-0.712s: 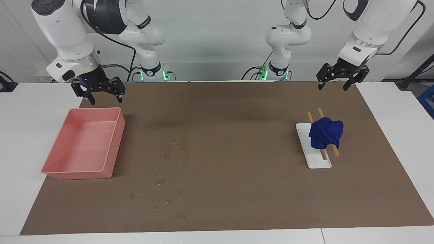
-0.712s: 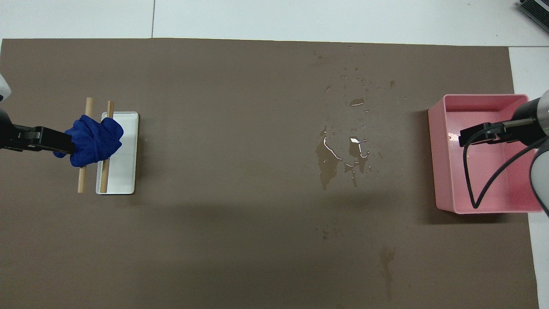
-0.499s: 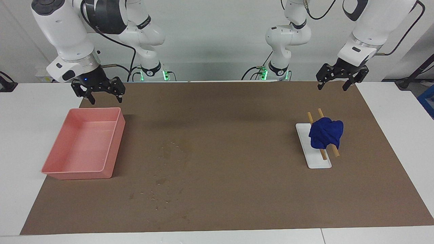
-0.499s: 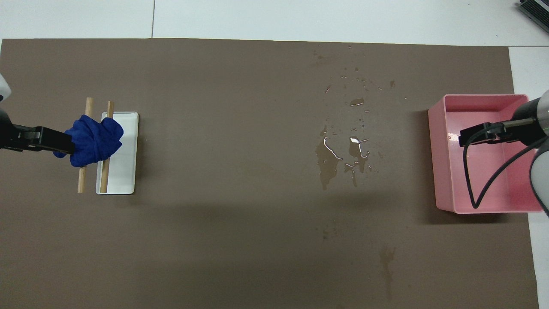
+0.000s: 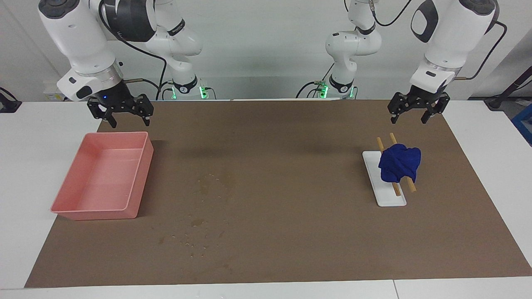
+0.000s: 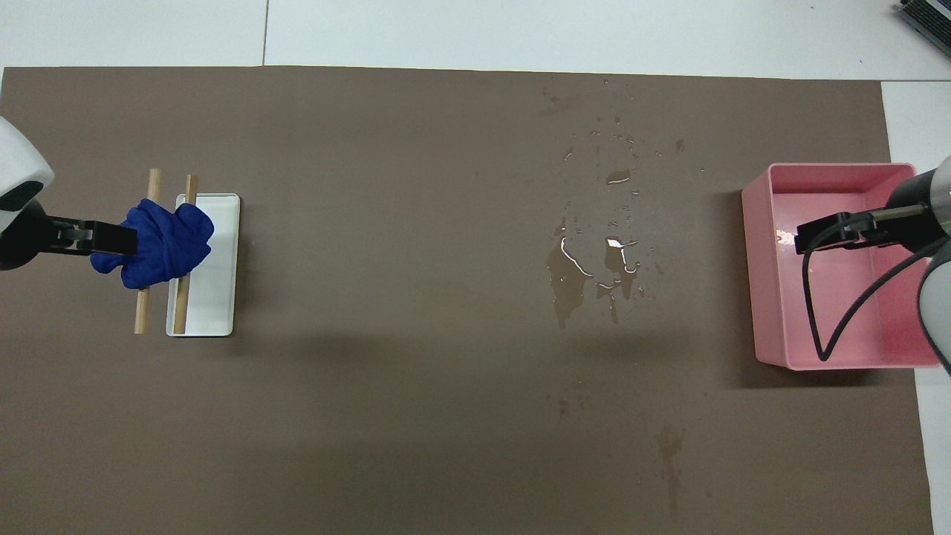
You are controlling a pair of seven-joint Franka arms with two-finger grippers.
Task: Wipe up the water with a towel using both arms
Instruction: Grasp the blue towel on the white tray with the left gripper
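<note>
The deep-blue towel [image 5: 400, 162] lies bunched on two wooden sticks of a white rack [image 5: 384, 193], toward the left arm's end of the table; it also shows in the overhead view [image 6: 167, 241]. The water [image 5: 208, 187] is a wet blotch with droplets mid-mat, glistening in the overhead view [image 6: 587, 271]. My left gripper [image 5: 409, 118] is open and empty. It hangs above the mat by the sticks' ends, clear of the towel; from overhead [image 6: 111, 239] it overlaps the towel's edge. My right gripper [image 5: 129, 120] is open and empty, raised over the pink tub's edge [image 6: 817, 234].
A pink tub [image 5: 139, 174] stands at the right arm's end of the table, its rim also in the overhead view [image 6: 750, 282]. The brown mat [image 5: 291, 249] covers most of the white table. Small droplets lie scattered farther from the robots than the main blotch.
My left gripper has come a little lower and closer to the towel. The right arm waits unmoved. Towel and water are unchanged.
</note>
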